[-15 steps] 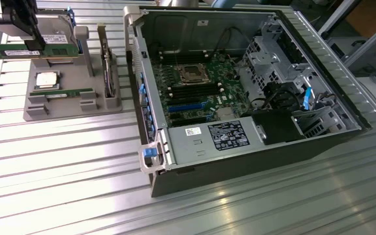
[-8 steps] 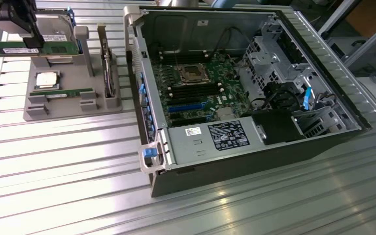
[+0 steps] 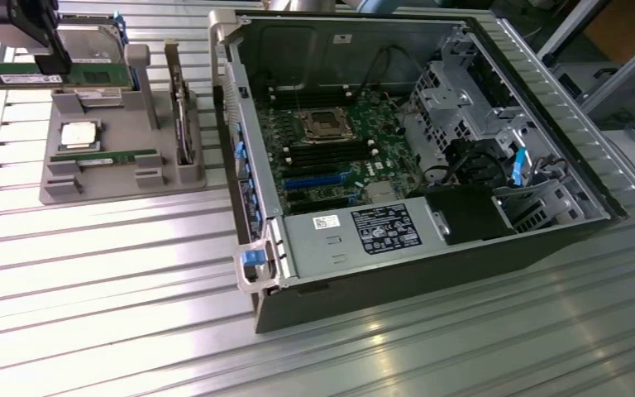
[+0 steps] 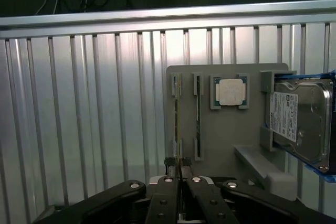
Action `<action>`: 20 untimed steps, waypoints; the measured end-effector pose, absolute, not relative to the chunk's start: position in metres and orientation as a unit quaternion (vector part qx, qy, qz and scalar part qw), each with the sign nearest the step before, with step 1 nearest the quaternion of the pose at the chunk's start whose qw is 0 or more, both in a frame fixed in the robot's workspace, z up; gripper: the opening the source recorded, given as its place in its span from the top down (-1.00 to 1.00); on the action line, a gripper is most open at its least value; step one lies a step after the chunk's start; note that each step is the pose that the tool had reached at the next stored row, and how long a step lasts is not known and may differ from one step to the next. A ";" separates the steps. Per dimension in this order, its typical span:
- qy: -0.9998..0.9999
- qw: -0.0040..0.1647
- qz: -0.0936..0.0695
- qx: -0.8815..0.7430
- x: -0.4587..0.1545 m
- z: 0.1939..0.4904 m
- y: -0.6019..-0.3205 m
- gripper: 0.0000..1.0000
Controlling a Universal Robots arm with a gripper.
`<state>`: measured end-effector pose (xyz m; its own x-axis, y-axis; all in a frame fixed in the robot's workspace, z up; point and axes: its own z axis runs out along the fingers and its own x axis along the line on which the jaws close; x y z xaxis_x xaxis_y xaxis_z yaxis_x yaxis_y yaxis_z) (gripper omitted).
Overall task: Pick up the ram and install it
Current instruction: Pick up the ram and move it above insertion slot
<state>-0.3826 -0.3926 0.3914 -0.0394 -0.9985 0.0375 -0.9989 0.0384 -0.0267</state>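
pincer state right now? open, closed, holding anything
pincer: closed, holding the ram by its edge, lifted above the grey parts tray

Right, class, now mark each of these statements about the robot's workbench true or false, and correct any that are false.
1. The gripper is shut on the ram. True.
2. The processor chip is fitted on the motherboard. False: it lies in the grey holder, to the exterior view's left of the case.
3. The computer case lies open, with its motherboard showing. True.
4. The grey holder has no ram left in it. False: a second stick stands in one of its slots.
5. The ram in the gripper is already seated in the motherboard. False: it is held over at the holder, outside the case.
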 end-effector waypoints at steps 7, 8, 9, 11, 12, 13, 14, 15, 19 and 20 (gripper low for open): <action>-0.721 0.004 0.023 0.693 -0.383 0.398 -0.393 0.76; -0.721 0.004 0.023 0.693 -0.383 0.399 -0.393 0.76; -0.721 0.004 0.023 0.693 -0.383 0.400 -0.393 0.76; -0.721 0.004 0.023 0.693 -0.383 0.402 -0.393 0.76; -0.721 0.004 0.023 0.693 -0.383 0.403 -0.393 0.76; -0.721 0.004 0.023 0.693 -0.383 0.404 -0.393 0.76; -0.721 0.004 0.023 0.693 -0.383 0.404 -0.393 0.76; -0.721 0.004 0.023 0.693 -0.383 0.405 -0.393 0.76; -0.721 0.004 0.023 0.693 -0.383 0.407 -0.393 0.76; -0.721 0.004 0.023 0.693 -0.383 0.408 -0.393 0.76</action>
<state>-0.3826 -0.3926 0.4082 -0.0393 -0.9985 0.0375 -0.9989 0.0383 -0.0267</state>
